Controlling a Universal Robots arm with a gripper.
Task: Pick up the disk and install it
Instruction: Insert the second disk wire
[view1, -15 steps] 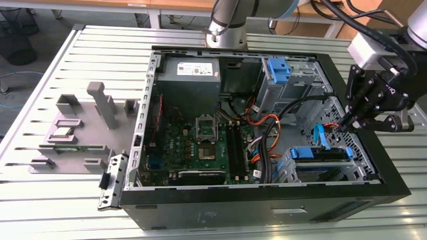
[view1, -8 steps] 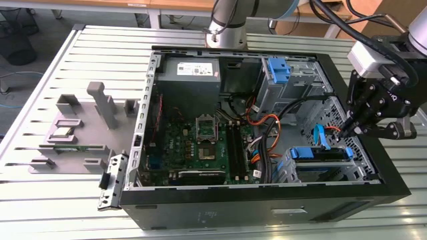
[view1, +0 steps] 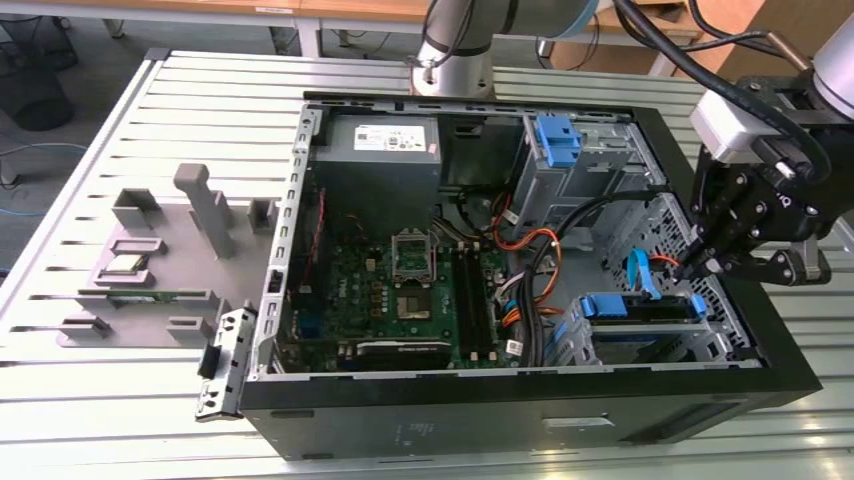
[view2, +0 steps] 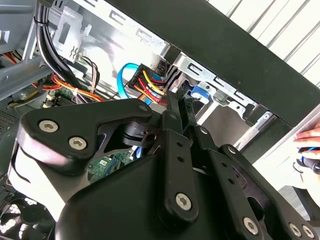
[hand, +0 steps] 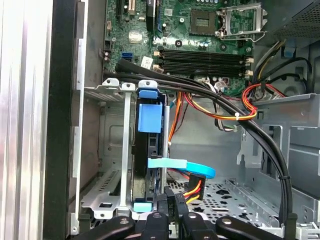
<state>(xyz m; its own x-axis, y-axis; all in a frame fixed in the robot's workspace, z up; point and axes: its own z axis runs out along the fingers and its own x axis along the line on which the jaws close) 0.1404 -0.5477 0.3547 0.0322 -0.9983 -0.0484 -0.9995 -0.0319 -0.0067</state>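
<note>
1. The disk (view1: 643, 310), in its blue carrier, is seen seated in the metal drive cage (view1: 587, 335) at the case's corner on the exterior view's right, near the front edge. In the first wrist view the disk (hand: 148, 150) stands edge-on in the cage slot, its blue handle (hand: 150, 118) facing the camera.

2. A light blue data cable (hand: 182, 167) and a bundle of red, yellow and black power wires (hand: 192, 189) are seen at the disk's end; whether they are fully plugged in cannot be told.

3. The pick-up appears done and the disk is judged to be largely or wholly installed, since it lies inside the cage and not in the gripper. Whether it is latched home cannot be told.

4. The gripper (view1: 705, 262) is seen just above the cage, beside the case's wall on the exterior view's right, pointing down into the case. In the first wrist view the gripper (hand: 172, 200) has its fingers pressed close together, with nothing pinched between them, the tips just by the cable connectors.

5. The arm's wrist is pointed almost straight down over the case rim, with its base mounted behind the computer case (view1: 400, 425).

6. Further off, the motherboard (view1: 400, 280), the grey power supply (view1: 380, 140) and a grey fixture rack (view1: 160, 260) on the slatted table (view1: 80, 400) are seen.
</note>
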